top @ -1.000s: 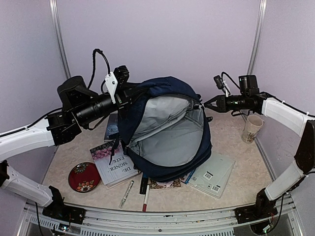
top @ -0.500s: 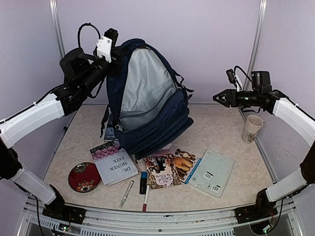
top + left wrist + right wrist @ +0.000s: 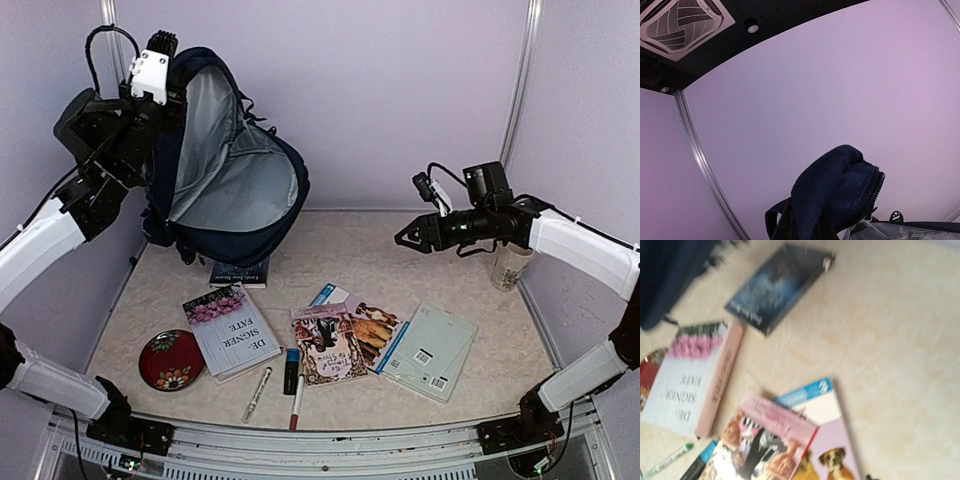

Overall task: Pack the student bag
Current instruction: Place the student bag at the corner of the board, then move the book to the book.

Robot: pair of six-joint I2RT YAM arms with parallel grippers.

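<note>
The student bag (image 3: 235, 180), navy blue with a grey lining, hangs open in the air at the back left. My left gripper (image 3: 178, 85) is shut on its top edge and holds it high. The left wrist view shows the navy fabric (image 3: 835, 195) bunched at the bottom, and the fingertips on either side of it. My right gripper (image 3: 403, 240) is open and empty. It hovers above the table right of centre, apart from the bag. A corner of the bag shows at the top left of the right wrist view (image 3: 670, 275).
On the table lie a dark blue book (image 3: 240, 272), a white flowered book (image 3: 232, 330), a pink book (image 3: 328, 345), a dog book (image 3: 375, 335), a pale notebook (image 3: 430, 350), a red round tin (image 3: 170, 360) and markers (image 3: 257, 393). A mug (image 3: 510, 265) stands at the right.
My left gripper has lifted the bag up and to the left, uncovering the books beneath. My right gripper let go of the bag's edge and has opened wider.
</note>
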